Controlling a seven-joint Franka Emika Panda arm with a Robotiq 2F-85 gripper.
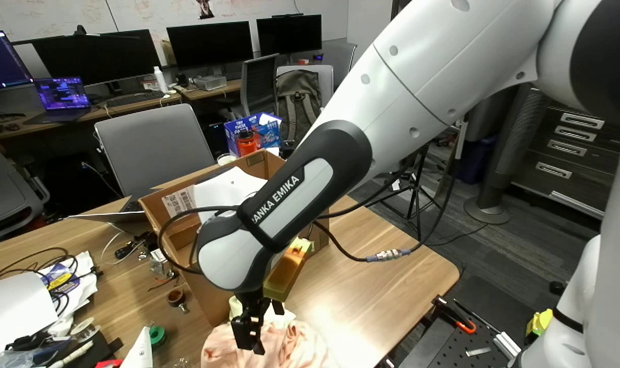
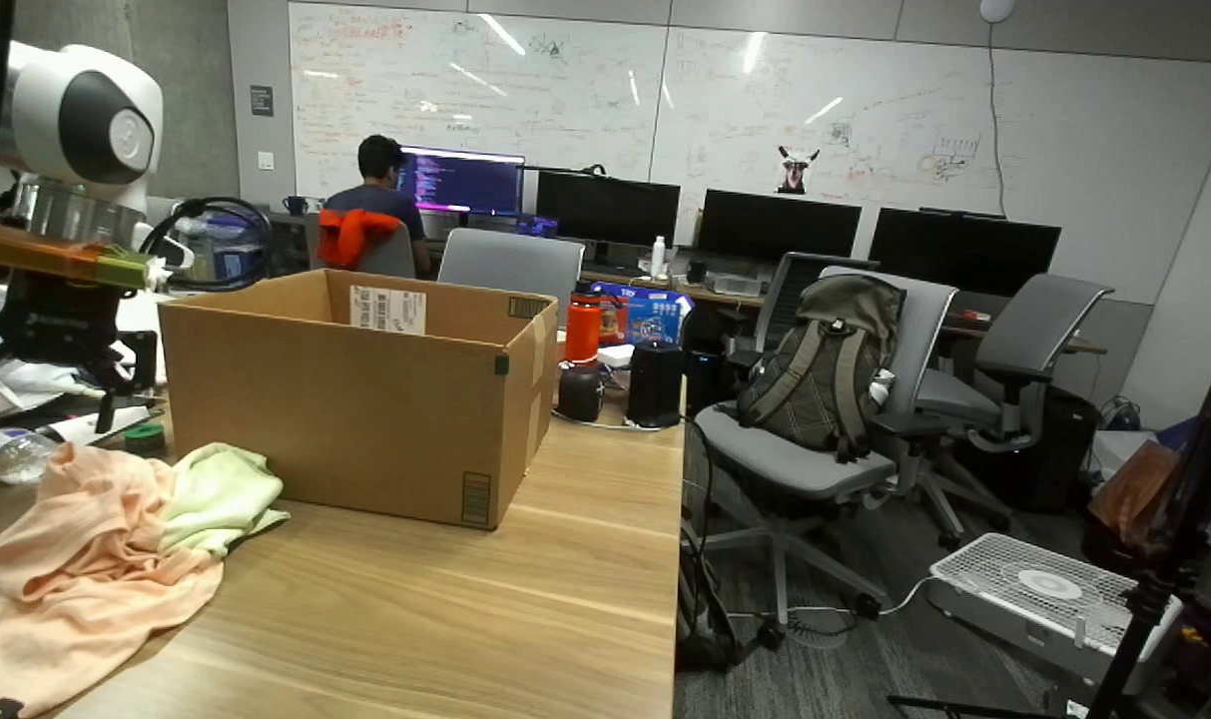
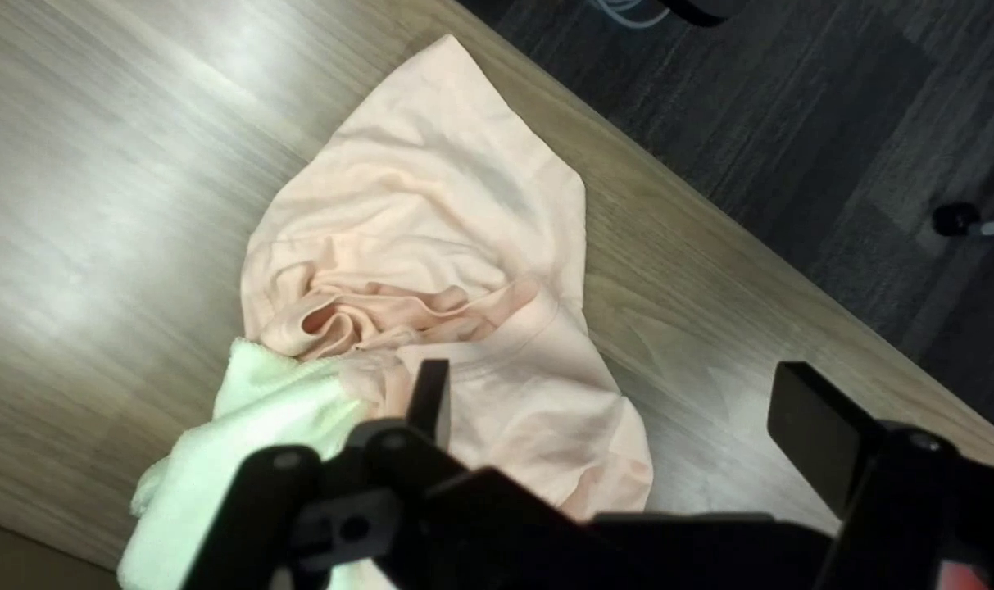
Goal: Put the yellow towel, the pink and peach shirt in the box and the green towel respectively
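The peach shirt (image 2: 91, 584) lay in a crumpled heap on the wooden table (image 2: 525, 599), outside the cardboard box (image 2: 315, 409). A pale yellow-green towel (image 2: 224, 499) lay bunched on the side nearer the box, touching the shirt; whether it also met the box wall was hard to tell. The gripper (image 3: 615, 418) hung above the shirt with its jaws spread wide: in the wrist view one finger (image 3: 429, 397) showed in front of the shirt near the towel's edge, the opposite one in front of the tabletop, peach fabric visible in the gap.

On the arm (image 1: 381, 87), white capitals read "ANKA EMIKA", the start of the first word curving out of sight. The box stood upright and open-topped, with a white label (image 2: 387, 310) on an inside wall; its barcode-like blocks and print were too small to read. Dark printed panels (image 2: 476, 497) sat near a lower corner and near the rim. Beyond the box, a blue carton (image 1: 269, 134) showed "TRY THESE" and a further word beginning "PA". An orange-red bottle (image 2: 582, 332) stood near it. The whiteboard (image 2: 525, 110) bore handwriting in red and dark ink, and a lit monitor (image 2: 465, 182), beside a seated person (image 2: 380, 190), showed rows of text, both too fine to make out.
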